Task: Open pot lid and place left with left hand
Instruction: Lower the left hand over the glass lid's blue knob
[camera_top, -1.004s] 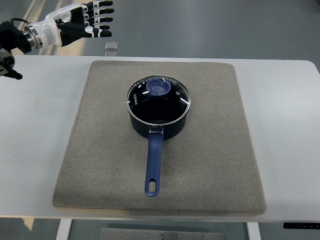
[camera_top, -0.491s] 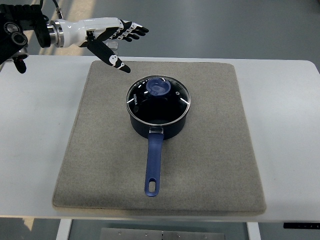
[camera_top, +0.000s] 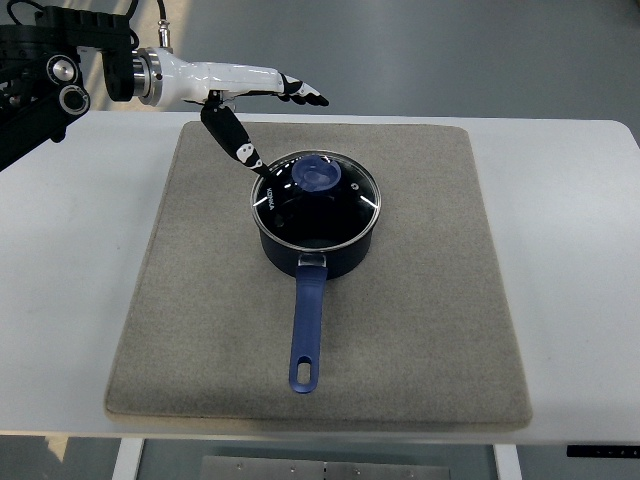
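A: What is the largest thing in the view?

B: It is the white tabletop (camera_top: 70, 300), which goes from one side of the picture to the other. On it lies a grey felt mat (camera_top: 180, 330), and the mat covers most of the middle part.

A: And what stands on the mat?

B: A dark blue pot (camera_top: 318, 250) stands upright a little behind the middle of the mat. Its long blue handle (camera_top: 307, 335) points to the near edge of the mat. The handle has a hole at its end.

A: Where is the lid?

B: The glass lid (camera_top: 345, 205) is on the pot and it closes it. In the middle of the lid there is a round blue knob (camera_top: 318, 177).

A: Which arm is visible?

B: Only the left arm (camera_top: 185, 75). It enters from the top left corner of the picture and it reaches over the far edge of the mat. The left hand (camera_top: 255, 95) is released and it holds nothing. Its fingers (camera_top: 300, 93) are straight and they point to the right, behind the pot. The thumb (camera_top: 232, 135) goes down toward the left rim of the lid. The tip of the thumb is just beside the rim, but one cannot tell if it touches.
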